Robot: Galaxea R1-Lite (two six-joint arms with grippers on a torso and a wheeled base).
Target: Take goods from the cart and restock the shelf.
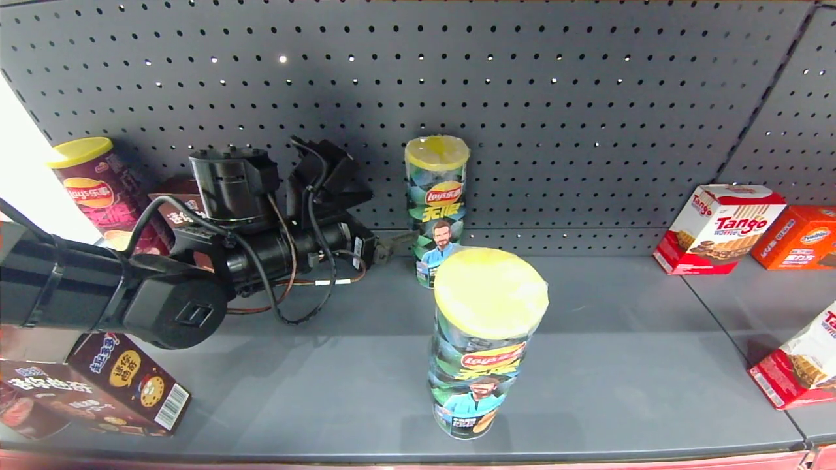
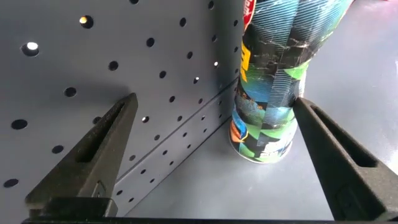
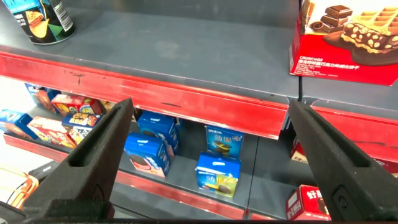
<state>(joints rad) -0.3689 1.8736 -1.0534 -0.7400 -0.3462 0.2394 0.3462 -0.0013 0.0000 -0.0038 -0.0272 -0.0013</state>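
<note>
**Left hand open at the rear chip can**

The left hand (image 1: 394, 243) is spread wide and holds nothing. The rear chip can (image 1: 436, 209) stands upright just past its fingertips, against the pegboard (image 1: 555, 98). A second can (image 1: 486, 339) stands apart from that hand, toward the front of the shelf (image 1: 620, 339). The right hand (image 3: 210, 104) is also spread wide and holds nothing, facing the shelf's red edge (image 3: 186, 93).

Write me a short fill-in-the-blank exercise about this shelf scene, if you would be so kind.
1. The rear can and the front can both have ____ lids.
2. The left gripper, close to the rear can, stands wide ____, gripping nothing.
3. The maroon can stands at the far ____ end of the shelf.

Missing words: yellow; open; left.
</note>
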